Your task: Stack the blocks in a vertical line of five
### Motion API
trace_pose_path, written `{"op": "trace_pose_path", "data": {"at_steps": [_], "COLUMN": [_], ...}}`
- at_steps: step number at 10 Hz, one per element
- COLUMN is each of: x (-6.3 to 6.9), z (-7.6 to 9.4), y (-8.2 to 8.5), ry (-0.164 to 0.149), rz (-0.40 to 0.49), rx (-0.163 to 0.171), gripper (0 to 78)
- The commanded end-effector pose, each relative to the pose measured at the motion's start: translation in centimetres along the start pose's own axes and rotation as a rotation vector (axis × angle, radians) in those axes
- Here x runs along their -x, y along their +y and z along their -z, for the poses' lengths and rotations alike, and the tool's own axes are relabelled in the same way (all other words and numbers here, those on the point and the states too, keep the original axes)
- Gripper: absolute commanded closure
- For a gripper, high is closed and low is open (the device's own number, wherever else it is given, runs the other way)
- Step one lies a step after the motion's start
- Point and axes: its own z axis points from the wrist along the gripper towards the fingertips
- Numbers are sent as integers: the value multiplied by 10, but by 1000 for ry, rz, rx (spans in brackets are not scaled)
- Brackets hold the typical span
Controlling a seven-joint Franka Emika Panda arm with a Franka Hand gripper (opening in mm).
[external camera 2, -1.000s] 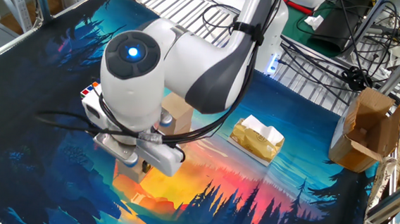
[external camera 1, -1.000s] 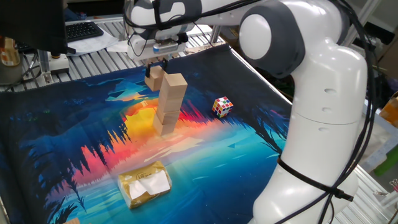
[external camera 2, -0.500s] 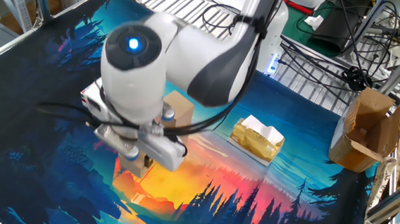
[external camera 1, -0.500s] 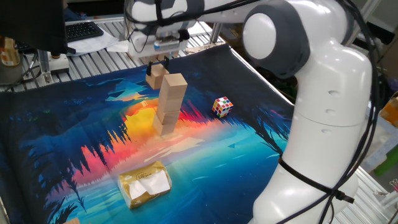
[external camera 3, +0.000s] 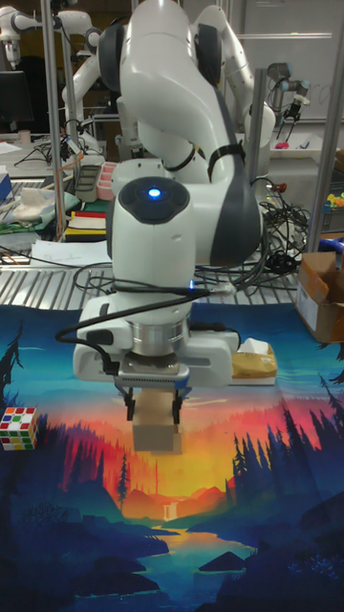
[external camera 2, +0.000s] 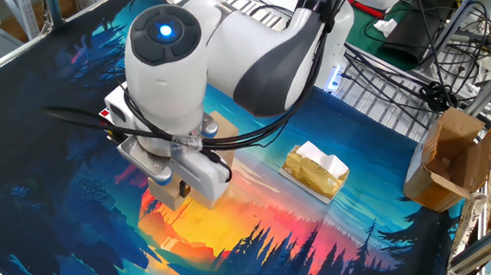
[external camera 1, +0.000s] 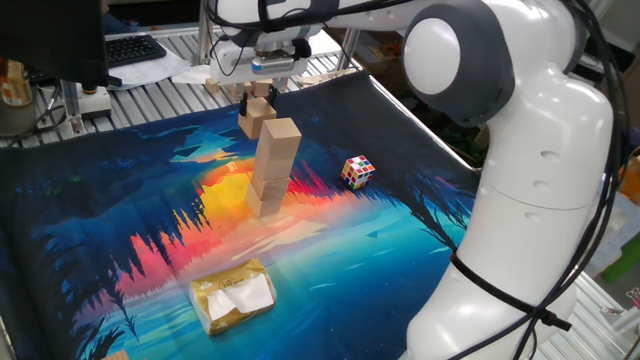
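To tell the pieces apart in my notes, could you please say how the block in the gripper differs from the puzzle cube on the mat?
The held block is plain tan wood; the puzzle cube is multicoloured. The block hangs in the air, clamped by the gripper beside the stack; the puzzle cube rests on the mat, apart from everything. The block looks slightly larger. Both are cubes.

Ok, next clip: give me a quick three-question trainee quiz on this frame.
1. True or false: the gripper is shut on a wooden block.
2. In the one fixed view, which thing lies nearest the bottom edge of the picture? A) puzzle cube B) yellowish wrapped packet C) the stack of blocks
3. Does the held block touch the printed mat? Answer yes or no.

Key: 1 true; 2 B; 3 no, it hangs in the air near the top of the stack.
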Motion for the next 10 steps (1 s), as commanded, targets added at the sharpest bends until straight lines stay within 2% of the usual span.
{"op": "trace_pose_path", "data": {"at_steps": [1,10], "x": [0,0], "z": [6,8], "y": [-4,-8], "ry": [-12,-7], "rz": [-4,-2], "rx": [5,14], "gripper": [764,764]}}
